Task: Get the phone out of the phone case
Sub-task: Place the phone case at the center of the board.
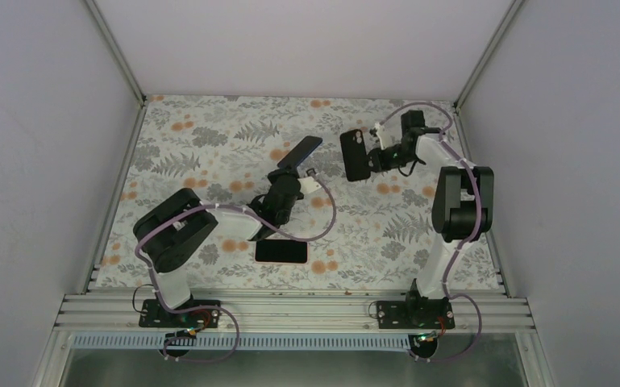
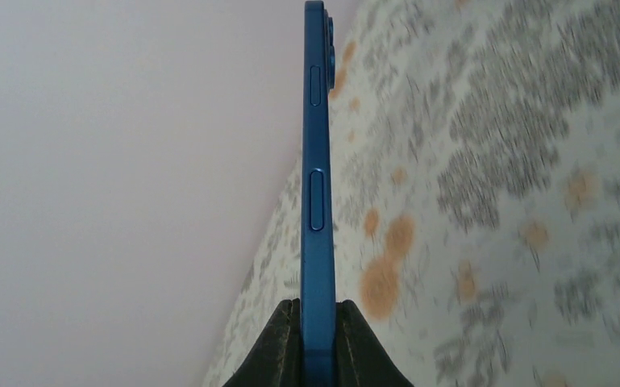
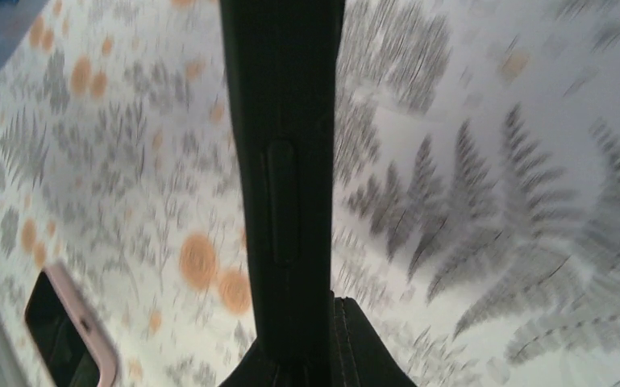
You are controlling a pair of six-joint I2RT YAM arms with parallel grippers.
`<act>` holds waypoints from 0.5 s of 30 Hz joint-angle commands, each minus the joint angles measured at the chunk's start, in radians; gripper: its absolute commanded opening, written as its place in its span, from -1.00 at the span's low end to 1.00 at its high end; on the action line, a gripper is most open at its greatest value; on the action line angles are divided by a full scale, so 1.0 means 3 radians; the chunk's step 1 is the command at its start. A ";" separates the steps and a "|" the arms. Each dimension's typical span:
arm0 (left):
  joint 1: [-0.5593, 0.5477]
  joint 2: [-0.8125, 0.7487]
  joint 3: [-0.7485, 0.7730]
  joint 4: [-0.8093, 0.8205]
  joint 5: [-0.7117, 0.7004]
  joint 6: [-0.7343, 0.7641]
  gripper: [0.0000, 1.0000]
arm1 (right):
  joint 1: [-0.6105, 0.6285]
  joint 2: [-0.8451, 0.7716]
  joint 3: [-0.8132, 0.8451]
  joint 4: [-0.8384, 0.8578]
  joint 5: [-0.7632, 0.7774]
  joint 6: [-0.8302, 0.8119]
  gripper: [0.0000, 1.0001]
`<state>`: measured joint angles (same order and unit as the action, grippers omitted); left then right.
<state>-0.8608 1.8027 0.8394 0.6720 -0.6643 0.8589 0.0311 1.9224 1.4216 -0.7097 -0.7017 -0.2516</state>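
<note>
Nearest the arm bases, the phone [image 1: 280, 251] lay flat and screen-up on the floral table [image 1: 210, 129]. It was seated in the salmon-pink phone case [image 1: 305, 253], whose rim showed along its edges. No finger was on it.

Just beyond, the left gripper [image 1: 289, 173] was clenched on the bottom end of a blue phone [image 2: 317, 201], held off the table and tilted up and away. Side buttons faced the wrist camera, with a pad on each face.

Farther back and to the right, the right gripper [image 1: 372, 157] was clamped on a black case [image 3: 282, 161], held aloft with its camera cut-out visible from above. It was near the blue phone but not touching it.

Judgement: both pincers were full of other items, so the pink-cased phone could not be worked yet.
- Set the blue phone and black case down well apart from the pink case, toward the far side.
- Lower them flat before letting go; a drop on edge could let them slide.
- Then pin the pink case with one arm and peel a corner with the other, not pulling on the glass.

Whether the pink case gripped the phone tightly could not be told.
</note>
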 commanded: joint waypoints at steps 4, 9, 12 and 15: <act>0.0099 -0.0167 -0.0505 0.0315 -0.0228 0.0405 -0.95 | -0.0019 -0.0038 -0.0494 -0.0949 -0.0143 -0.1061 -0.93; 0.0129 -0.0152 -0.0756 0.0345 -0.0232 0.0524 -0.95 | -0.0022 -0.0176 -0.0780 -0.0990 0.0054 -0.1208 -0.93; 0.0129 -0.0206 -0.0839 0.0222 -0.0147 0.0511 -0.95 | -0.0025 -0.0151 -0.0832 -0.0974 0.0152 -0.1232 -0.92; 0.0120 -0.0305 -0.0869 -0.0071 0.0025 0.0401 -0.95 | -0.0026 -0.0044 -0.0842 -0.0959 0.0189 -0.1231 -0.92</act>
<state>-0.8219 1.7771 0.5865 0.6762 -0.6960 0.9955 0.0311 1.9076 1.1805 -0.9878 -0.6857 -0.5747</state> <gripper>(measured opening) 0.095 0.067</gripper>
